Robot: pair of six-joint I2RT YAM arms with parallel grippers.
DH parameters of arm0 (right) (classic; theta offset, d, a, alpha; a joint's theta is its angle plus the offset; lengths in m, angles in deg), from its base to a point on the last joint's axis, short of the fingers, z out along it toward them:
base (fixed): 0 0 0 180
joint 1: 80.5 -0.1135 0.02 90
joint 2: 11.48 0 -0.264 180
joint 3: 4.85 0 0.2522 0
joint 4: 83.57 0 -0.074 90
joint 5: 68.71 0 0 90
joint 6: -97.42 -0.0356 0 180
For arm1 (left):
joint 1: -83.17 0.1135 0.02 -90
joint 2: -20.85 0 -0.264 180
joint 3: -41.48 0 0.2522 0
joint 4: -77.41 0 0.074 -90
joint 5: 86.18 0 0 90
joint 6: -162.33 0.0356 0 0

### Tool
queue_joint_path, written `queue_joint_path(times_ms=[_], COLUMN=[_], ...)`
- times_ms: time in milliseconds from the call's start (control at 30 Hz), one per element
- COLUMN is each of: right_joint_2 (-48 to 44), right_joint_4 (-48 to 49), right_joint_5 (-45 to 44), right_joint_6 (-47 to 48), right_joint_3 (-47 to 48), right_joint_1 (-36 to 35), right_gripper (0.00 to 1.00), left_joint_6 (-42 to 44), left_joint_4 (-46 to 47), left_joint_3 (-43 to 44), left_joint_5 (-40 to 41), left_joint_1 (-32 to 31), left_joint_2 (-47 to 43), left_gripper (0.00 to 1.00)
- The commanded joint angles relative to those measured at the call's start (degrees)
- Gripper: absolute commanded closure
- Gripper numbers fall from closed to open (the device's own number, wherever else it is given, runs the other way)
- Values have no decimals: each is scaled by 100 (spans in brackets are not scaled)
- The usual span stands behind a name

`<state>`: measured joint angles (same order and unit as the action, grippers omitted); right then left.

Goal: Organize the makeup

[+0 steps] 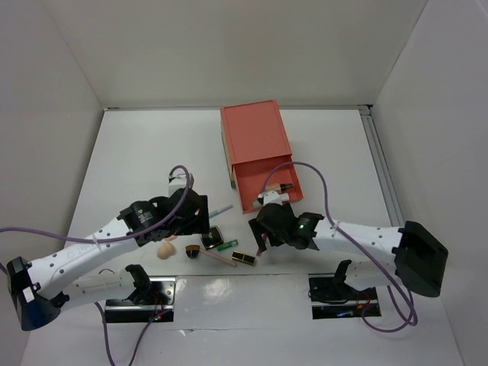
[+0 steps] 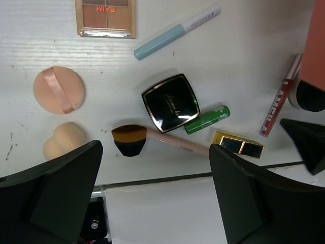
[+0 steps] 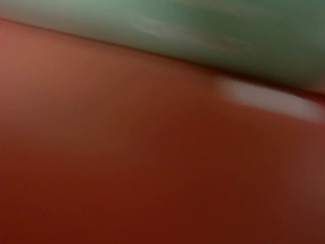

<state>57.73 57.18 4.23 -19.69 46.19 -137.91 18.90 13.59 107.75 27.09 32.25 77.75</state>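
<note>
The white table (image 1: 137,152) fills the top view. The orange drawer box (image 1: 254,133) stands in the upper middle of that frame, with one drawer (image 1: 268,177) pulled out toward the bottom.

The left arm (image 1: 84,255) reaches in from the lower left. Its left gripper (image 2: 155,157) hangs above the makeup with the jaws spread wide and nothing between them. The right arm (image 1: 358,240) comes in from the lower right, and the right gripper (image 1: 272,200) sits at the front edge of the pulled-out drawer. Its wrist view is only a red blur with a greenish band along the top, so I cannot tell how its jaws stand.

Most of the makeup in view lies on the table, left of and below the box. In the left wrist view:
- The palette (image 2: 105,18) is at the top left.
- The round peach puff (image 2: 59,90) is at the left, with the sponge (image 2: 60,143) just below it.
- The black compact (image 2: 170,102) is in the centre.
- The brush (image 2: 129,141) lies below the compact, its handle running right.
- The blue pencil (image 2: 175,33) lies slanted at the top.
- The red gloss stick (image 2: 279,96) lies at the right, near the box.
- The green tube (image 2: 207,119) touches the compact's lower right corner.
- The gold case (image 2: 238,146) lies just below the tube.
</note>
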Motion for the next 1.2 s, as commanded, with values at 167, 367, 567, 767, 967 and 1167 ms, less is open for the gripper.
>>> queue_joint_path(times_ms=[167, 367, 567, 767, 967, 1167], right_joint_2=[638, 251, 110, 110, -249, -1286], right_joint_4=[230, -148, -342, -404, -1105, -2090], right_joint_5=[-1062, -1229, -1230, -1475, -1783, -1854], right_joint_6=[-531, -409, -189, 48, -387, -1883], right_joint_3=[43, 420, 676, 1149, 1598, 766], right_joint_1=[-420, -420, -473, -526, -526, -526], right_gripper=[0, 0, 0, 0, 0, 0], left_joint_6=[-168, -115, -62, -62, -62, -62], left_joint_4=[102, 207, 208, 208, 208, 260], left_joint_3=[-57, -57, -57, -57, -4, -109], left_joint_5=[-147, -147, -147, -147, -94, -94], left_joint_1=[3, 3, 3, 3, 3, 3], left_joint_2=[-180, -232, -171, -118, -179, -347], left_gripper=[0, 0, 0, 0, 0, 0])
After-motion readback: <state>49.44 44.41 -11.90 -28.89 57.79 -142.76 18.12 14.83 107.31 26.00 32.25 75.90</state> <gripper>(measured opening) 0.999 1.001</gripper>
